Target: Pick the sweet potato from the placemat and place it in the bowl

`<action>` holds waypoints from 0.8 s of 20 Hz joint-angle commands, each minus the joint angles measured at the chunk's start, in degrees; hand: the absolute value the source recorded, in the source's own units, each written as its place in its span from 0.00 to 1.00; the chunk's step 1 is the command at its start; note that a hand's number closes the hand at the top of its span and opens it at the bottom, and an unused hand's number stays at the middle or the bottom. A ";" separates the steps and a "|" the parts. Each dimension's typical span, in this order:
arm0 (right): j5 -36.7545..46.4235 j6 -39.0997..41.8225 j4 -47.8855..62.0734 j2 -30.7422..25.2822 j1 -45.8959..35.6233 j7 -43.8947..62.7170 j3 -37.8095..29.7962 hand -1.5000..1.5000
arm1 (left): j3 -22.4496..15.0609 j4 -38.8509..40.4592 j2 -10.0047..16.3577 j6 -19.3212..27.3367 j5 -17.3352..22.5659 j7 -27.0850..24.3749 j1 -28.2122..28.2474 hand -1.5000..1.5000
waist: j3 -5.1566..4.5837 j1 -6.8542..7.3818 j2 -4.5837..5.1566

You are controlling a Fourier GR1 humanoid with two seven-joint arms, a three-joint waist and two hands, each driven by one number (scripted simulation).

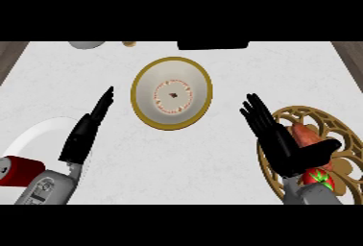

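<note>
Over on the right of the bench (212,163), the sweet potato (306,136) is lying on the gold lacy placemat (342,137), partly covered by the right hand (280,144). That hand's fingers (257,113) are straight and spread, thumb stuck out across the potato's near end, nothing grabbed; can't tell if it's touching. A red and green thing (319,177) peeks out by the wrist. The gold-rimmed bowl (135,93) sits far centre, well apart from the potato. The left hand (83,137) has fingers straight and together, next to a white plate (32,134) and a red can (18,169).
</note>
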 commanded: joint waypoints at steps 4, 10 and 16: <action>5.54 7.44 -3.08 -19.83 0.24 -2.31 -9.28 1.00 | 1.74 -3.77 -4.59 -3.01 8.22 2.51 1.36 0.50 | -1.67 -0.86 -0.42; 14.25 -6.10 5.02 -24.62 8.10 -9.17 -20.29 0.00 | 2.36 -3.31 -10.11 -4.70 15.38 4.31 3.07 0.50 | -1.53 -2.00 -0.11; 21.64 4.25 -5.71 -33.02 16.24 -18.54 -16.72 0.00 | 3.77 -8.86 -8.45 -6.52 17.65 6.76 5.06 0.50 | -1.63 -0.34 -0.31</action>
